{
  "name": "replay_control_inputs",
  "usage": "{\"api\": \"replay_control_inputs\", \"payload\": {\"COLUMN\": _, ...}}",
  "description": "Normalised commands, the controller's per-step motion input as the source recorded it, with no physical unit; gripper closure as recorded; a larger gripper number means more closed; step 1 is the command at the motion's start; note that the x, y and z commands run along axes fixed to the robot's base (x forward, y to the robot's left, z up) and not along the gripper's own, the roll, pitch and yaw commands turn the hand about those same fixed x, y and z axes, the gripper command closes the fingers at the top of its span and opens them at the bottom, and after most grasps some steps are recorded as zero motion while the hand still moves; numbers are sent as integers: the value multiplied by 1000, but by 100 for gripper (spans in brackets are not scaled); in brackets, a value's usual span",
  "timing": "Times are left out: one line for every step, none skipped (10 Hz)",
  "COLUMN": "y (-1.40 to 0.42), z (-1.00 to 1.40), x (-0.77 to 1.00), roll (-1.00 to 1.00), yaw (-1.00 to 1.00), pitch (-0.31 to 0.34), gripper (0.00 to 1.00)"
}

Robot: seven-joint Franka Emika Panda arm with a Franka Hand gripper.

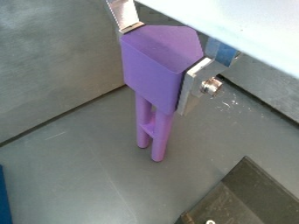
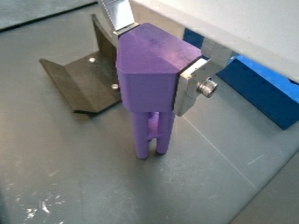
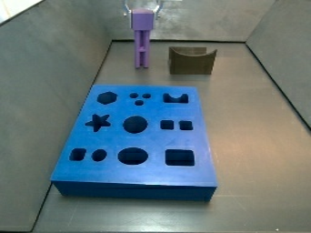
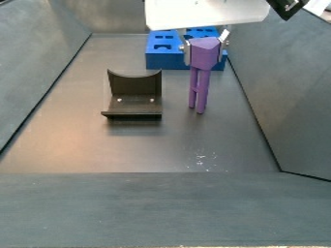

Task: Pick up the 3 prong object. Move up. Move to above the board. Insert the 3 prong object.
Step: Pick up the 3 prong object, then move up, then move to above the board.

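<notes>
The 3 prong object (image 3: 144, 41) is a tall purple piece with a blocky head and thin legs. It stands upright at the far end of the bin floor, and I cannot tell whether its leg tips touch the floor. My gripper (image 3: 144, 13) is shut on its head from above. In both wrist views the silver fingers (image 1: 197, 80) (image 2: 193, 86) press on opposite sides of the purple head (image 1: 149, 70) (image 2: 149, 74). It also shows in a side view (image 4: 202, 76) under the gripper (image 4: 204, 39). The blue board (image 3: 140, 136) with shaped holes lies flat, apart from the piece.
The dark fixture (image 3: 191, 59) (image 4: 132, 97) stands on the floor beside the piece, and shows in both wrist views (image 1: 251, 197) (image 2: 82, 83). Grey bin walls (image 3: 73, 55) slope up on both sides. The board's edge shows in a wrist view (image 2: 263, 87).
</notes>
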Motion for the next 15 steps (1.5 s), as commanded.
{"api": "replay_control_inputs", "payload": {"y": 0, "z": 0, "x": 0, "roll": 0, "yaw": 0, "pitch": 0, "gripper": 100}}
{"api": "replay_control_inputs", "payload": {"y": 0, "z": 0, "x": 0, "roll": 0, "yaw": 0, "pitch": 0, "gripper": 100}}
{"api": "replay_control_inputs", "payload": {"y": 0, "z": 0, "x": 0, "roll": 0, "yaw": 0, "pitch": 0, "gripper": 100}}
{"api": "replay_control_inputs", "payload": {"y": 0, "z": 833, "x": 0, "roll": 0, "yaw": 0, "pitch": 0, "gripper": 100}}
{"api": "replay_control_inputs", "payload": {"y": 41, "z": 802, "x": -40, "roll": -1, "yaw": -45, "pitch": 32, "gripper": 100}}
{"api": "replay_control_inputs", "payload": {"y": 36, "z": 654, "x": -44, "roll": 7, "yaw": -51, "pitch": 47, "gripper": 100}}
{"api": "replay_control_inputs", "payload": {"y": 27, "z": 502, "x": -29, "roll": 15, "yaw": -46, "pitch": 51, "gripper": 100}}
{"api": "replay_control_inputs", "payload": {"y": 24, "z": 393, "x": -17, "roll": 17, "yaw": -42, "pitch": 52, "gripper": 100}}
{"api": "replay_control_inputs", "payload": {"y": -413, "z": 1000, "x": -661, "roll": 84, "yaw": -38, "pitch": -276, "gripper": 100}}
{"api": "replay_control_inputs", "payload": {"y": -453, "z": 1000, "x": -713, "roll": 90, "yaw": -33, "pitch": -278, "gripper": 100}}
{"api": "replay_control_inputs", "payload": {"y": -370, "z": 992, "x": -739, "roll": 104, "yaw": 1, "pitch": -254, "gripper": 100}}
{"api": "replay_control_inputs", "payload": {"y": -230, "z": 835, "x": -634, "roll": 112, "yaw": 9, "pitch": -186, "gripper": 100}}
{"api": "replay_control_inputs", "payload": {"y": -123, "z": 617, "x": -449, "roll": 120, "yaw": 14, "pitch": -92, "gripper": 100}}
{"api": "replay_control_inputs", "payload": {"y": -90, "z": 511, "x": -341, "roll": 122, "yaw": 15, "pitch": -55, "gripper": 100}}
{"api": "replay_control_inputs", "payload": {"y": -58, "z": 352, "x": -169, "roll": 123, "yaw": 20, "pitch": -22, "gripper": 100}}
